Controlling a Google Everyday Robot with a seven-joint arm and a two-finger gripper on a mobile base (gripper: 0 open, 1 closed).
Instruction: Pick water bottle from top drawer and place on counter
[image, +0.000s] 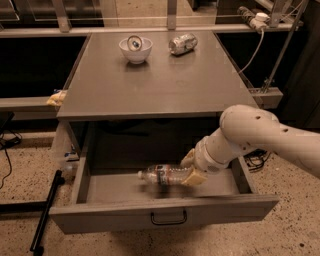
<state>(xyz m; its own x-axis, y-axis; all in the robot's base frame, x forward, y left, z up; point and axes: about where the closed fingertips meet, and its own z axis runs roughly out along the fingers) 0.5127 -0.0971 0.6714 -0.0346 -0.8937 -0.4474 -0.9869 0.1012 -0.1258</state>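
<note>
The water bottle (162, 174), clear plastic with a dark and red label band, lies on its side in the open top drawer (115, 216), cap pointing left. My gripper (191, 168) reaches into the drawer from the right, and its tan fingers (195, 177) close around the bottle's base end. The bottle looks slightly raised off the drawer floor. The grey counter (160, 85) sits directly above the drawer.
A white bowl (135, 49) holding a small object and a silver can (182, 44) on its side stand at the counter's far end. A yellow object (57, 98) lies on the left ledge. A black pole (45, 212) lies on the floor at left. Cables hang at right (252, 47).
</note>
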